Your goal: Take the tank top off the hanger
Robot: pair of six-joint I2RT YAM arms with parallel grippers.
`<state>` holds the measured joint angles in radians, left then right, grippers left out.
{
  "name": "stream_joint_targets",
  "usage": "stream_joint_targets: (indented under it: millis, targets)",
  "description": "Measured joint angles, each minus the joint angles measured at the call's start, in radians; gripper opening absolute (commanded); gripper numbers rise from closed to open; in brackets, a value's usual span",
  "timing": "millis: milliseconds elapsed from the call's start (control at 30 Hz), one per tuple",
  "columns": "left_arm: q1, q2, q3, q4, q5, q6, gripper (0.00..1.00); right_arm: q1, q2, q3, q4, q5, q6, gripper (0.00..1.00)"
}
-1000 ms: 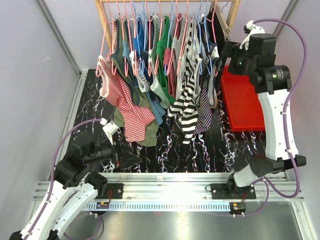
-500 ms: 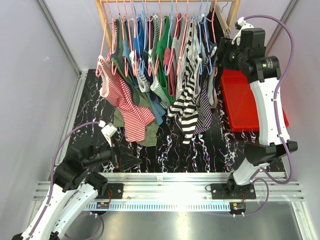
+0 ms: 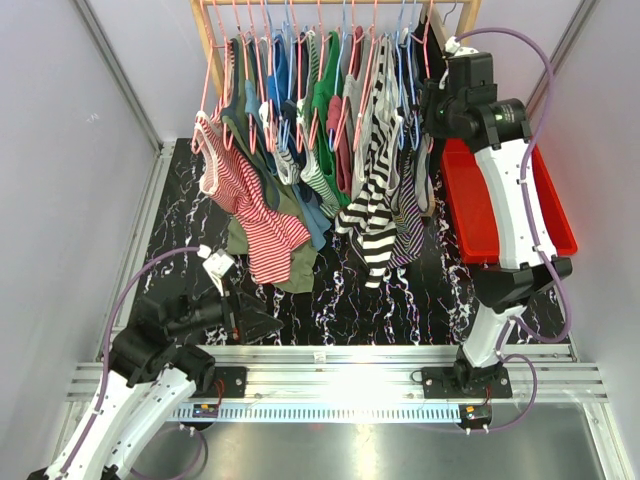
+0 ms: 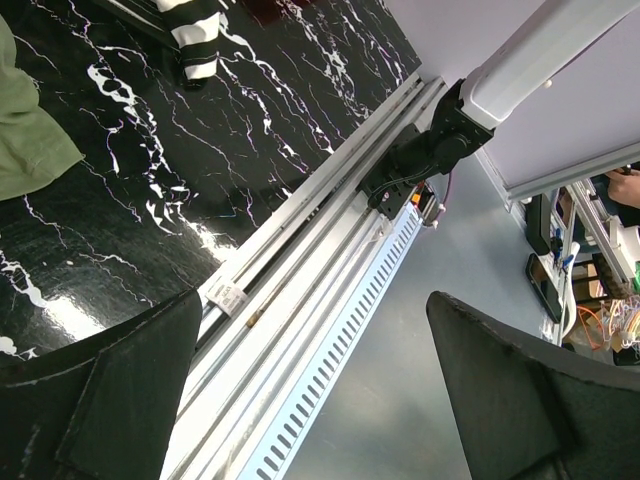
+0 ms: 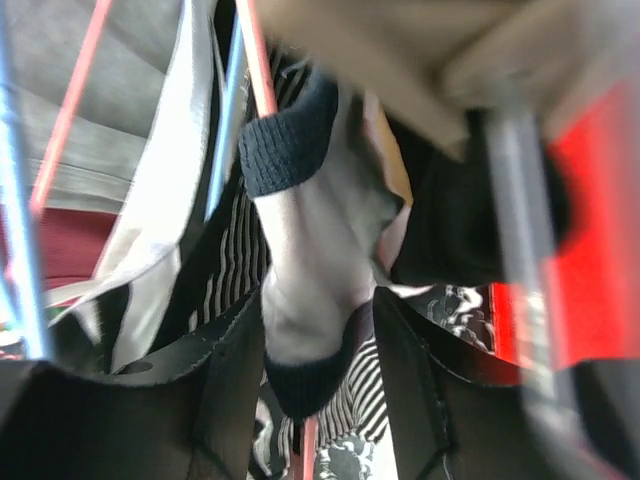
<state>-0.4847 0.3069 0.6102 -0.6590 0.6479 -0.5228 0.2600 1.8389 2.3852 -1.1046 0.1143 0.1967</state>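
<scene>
A white tank top with navy trim [image 3: 424,180] hangs on a pink hanger [image 5: 262,60] at the right end of the clothes rack. In the right wrist view its strap [image 5: 310,250] lies between the jaws of my right gripper [image 5: 318,300], filling most of the gap. The fingers stand on either side of the strap and look open. In the top view my right gripper [image 3: 432,100] is raised at the rack's right end. My left gripper [image 3: 245,320] is open and empty, low near the front rail [image 4: 300,300].
Several other tank tops crowd the rack, among them a red-striped one [image 3: 250,210] and a black-and-white striped one [image 3: 375,215]. A red tray [image 3: 500,210] lies right of the rack. The wooden rack post [image 3: 462,30] stands beside my right gripper.
My right arm has swung left and down to the rack's right end, bringing its gripper onto the last hanger's garment. The left arm has barely moved.
</scene>
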Motion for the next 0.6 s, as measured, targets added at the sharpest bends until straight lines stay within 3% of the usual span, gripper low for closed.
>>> stream_joint_targets:
  millis: [233,367,400,600]
  targets:
    - [0.0,-0.012,-0.013,0.003,-0.001,-0.007,0.99,0.046,0.003,-0.043,-0.001,0.122,-0.037,0.44]
    - [0.0,-0.014,-0.015,0.003,-0.001,-0.01,0.99,0.054,0.003,-0.068,0.012,0.181,-0.064,0.26]
    - [0.0,-0.018,-0.015,0.003,-0.001,-0.011,0.99,0.057,0.003,-0.076,0.019,0.195,-0.071,0.17]
    - [0.0,-0.039,-0.017,0.006,-0.001,-0.015,0.99,0.078,-0.037,-0.214,0.153,0.245,-0.116,0.04]
